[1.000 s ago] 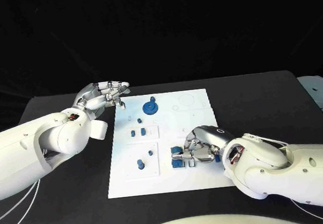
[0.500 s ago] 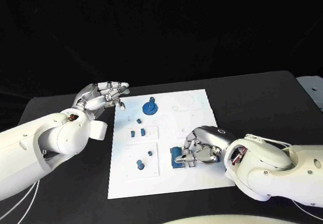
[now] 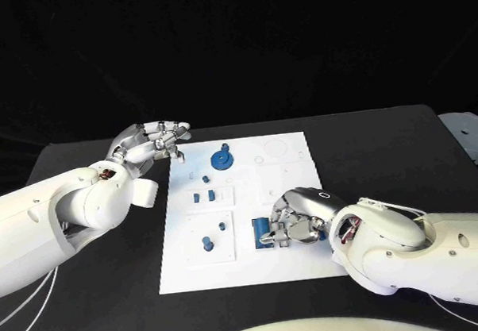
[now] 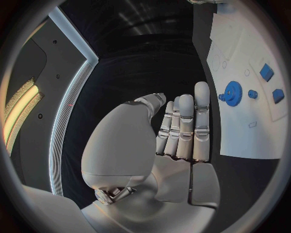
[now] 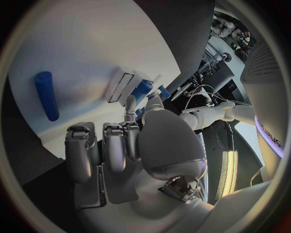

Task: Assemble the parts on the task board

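The white task board (image 3: 249,264) lies in the middle of the table. A blue gear (image 3: 223,159) stands near its far edge, with small blue parts (image 3: 203,195) and two more (image 3: 208,243) on its left half. My right hand (image 3: 299,219) lies on the board's near right part. Its fingers are curled, and the thumb tip is at a blue block (image 3: 262,231). The right wrist view shows that hand (image 5: 121,150), the blue block (image 5: 143,90) at its thumb tip, and a loose blue rod (image 5: 46,94). My left hand (image 3: 150,143) hovers at the board's far left corner, holding nothing; its fingers (image 4: 182,128) are stretched out.
A pale object (image 3: 473,134) sits at the table's right edge. In the left wrist view the gear (image 4: 232,91) and other blue parts (image 4: 266,72) stand on the board (image 4: 242,131). Bare black table (image 3: 387,150) surrounds the board.
My right hand has shifted slightly toward the board's near edge, and the blue block at its fingertips is now less covered by the thumb. The left hand has stayed put.
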You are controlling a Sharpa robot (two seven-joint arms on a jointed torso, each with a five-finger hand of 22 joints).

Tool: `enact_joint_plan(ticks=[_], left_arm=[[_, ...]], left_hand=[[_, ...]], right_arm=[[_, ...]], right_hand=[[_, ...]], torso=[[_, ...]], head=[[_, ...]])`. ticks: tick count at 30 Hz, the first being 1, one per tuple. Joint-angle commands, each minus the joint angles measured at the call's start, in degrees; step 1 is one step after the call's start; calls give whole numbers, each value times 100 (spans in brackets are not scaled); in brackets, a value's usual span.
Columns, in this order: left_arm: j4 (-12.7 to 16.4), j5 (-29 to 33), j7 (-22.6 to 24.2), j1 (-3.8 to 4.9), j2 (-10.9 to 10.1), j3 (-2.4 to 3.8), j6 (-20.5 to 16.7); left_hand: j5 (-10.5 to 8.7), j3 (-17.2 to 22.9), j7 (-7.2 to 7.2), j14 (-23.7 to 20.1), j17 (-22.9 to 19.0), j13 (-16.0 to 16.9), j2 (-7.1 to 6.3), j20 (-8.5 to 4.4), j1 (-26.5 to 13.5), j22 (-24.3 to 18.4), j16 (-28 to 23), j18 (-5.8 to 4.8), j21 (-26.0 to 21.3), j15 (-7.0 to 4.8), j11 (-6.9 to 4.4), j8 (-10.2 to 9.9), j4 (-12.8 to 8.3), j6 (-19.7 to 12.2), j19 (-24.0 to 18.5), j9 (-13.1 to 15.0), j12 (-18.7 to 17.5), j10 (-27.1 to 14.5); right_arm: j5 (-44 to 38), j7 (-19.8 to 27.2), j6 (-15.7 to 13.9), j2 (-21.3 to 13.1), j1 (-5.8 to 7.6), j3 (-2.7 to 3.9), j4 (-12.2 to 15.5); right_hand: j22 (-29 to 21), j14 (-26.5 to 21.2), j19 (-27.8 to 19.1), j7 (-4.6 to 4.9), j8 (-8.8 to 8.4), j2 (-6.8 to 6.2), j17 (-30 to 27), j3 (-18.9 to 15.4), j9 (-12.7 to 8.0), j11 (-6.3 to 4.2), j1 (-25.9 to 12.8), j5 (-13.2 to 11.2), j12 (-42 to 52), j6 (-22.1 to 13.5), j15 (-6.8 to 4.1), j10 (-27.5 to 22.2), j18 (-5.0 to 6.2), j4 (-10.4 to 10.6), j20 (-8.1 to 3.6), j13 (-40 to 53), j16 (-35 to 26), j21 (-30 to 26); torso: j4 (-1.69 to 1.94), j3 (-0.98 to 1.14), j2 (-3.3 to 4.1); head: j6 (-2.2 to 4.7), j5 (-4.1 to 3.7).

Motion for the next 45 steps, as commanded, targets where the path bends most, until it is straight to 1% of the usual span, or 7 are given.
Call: enact_joint_plan(ticks=[1,7,12,17,24,31,45], left_arm=[[7,28,23,4,10,3,93],[-1,29,23,4,11,3,93],[-6,29,25,4,16,3,95],[-12,29,28,3,22,0,98],[6,29,37,3,23,-3,98],[24,29,39,3,21,-4,99],[24,29,35,2,18,-10,109]], left_hand=[[-8,17,-14,-29,-6,5,2,34,-38,-6,-13,84,-14,23,-13,35,29,-35,5,5,23,-35],[-6,22,-17,-29,-6,6,2,34,-31,-7,-12,86,-16,22,-15,37,22,-36,6,6,26,-37],[-4,26,-19,-30,-7,6,3,33,-26,-8,-11,86,-17,20,-17,38,16,-37,7,7,28,-39],[-4,26,-19,-30,-7,6,3,33,-26,-8,-11,86,-17,20,-17,38,16,-37,7,7,28,-39],[-2,31,-19,-30,-8,7,0,32,-19,-10,-10,87,-20,18,-18,41,6,-40,8,8,33,-42],[-2,31,-19,-30,-8,7,0,32,-19,-10,-10,87,-20,18,-18,41,6,-40,8,8,33,-42],[-2,31,-19,-30,-8,7,0,32,-19,-10,-10,87,-20,18,-18,41,6,-40,8,8,33,-42]], right_arm=[[-112,51,61,-21,-4,0,20],[-115,115,-85,-91,-4,0,78],[-25,304,-520,-223,5,5,138],[245,517,-738,-543,118,18,197],[209,497,-320,-1108,227,19,237],[-75,343,-27,-1442,165,-4,272],[-408,-27,126,-1422,-88,-24,204]], right_hand=[[1508,504,599,-30,13,29,934,-37,-6,-47,76,19,-11,14,-48,306,-82,-4,-36,1031,25,25],[1508,502,599,-31,11,31,925,-45,-10,-48,112,28,-17,15,-49,304,-82,-4,-37,1028,22,25],[1508,492,599,-14,-27,61,876,-77,-37,-35,193,95,-104,-28,-41,263,-82,12,-34,973,6,25],[1508,479,599,100,-267,89,817,-189,-179,54,371,208,-298,-247,26,169,-82,19,10,852,-17,25],[1508,478,599,176,-442,99,816,-306,-286,124,462,205,-519,-311,89,63,-82,16,67,714,-20,25],[1508,470,599,200,-530,129,784,-356,-343,146,561,216,-631,-311,111,13,-82,9,93,644,-33,25],[1508,464,599,218,-600,177,770,-440,-397,164,531,206,-715,-275,128,-19,-82,31,113,590,-41,25]], torso=[[-6,3,-3],[-5,7,-3],[-3,9,-3],[-11,6,-11],[-15,2,-2],[-37,13,-3],[-38,13,-4]], head=[[10,-1],[12,0],[38,-22],[59,-42],[87,-130],[90,-193],[82,-214]])
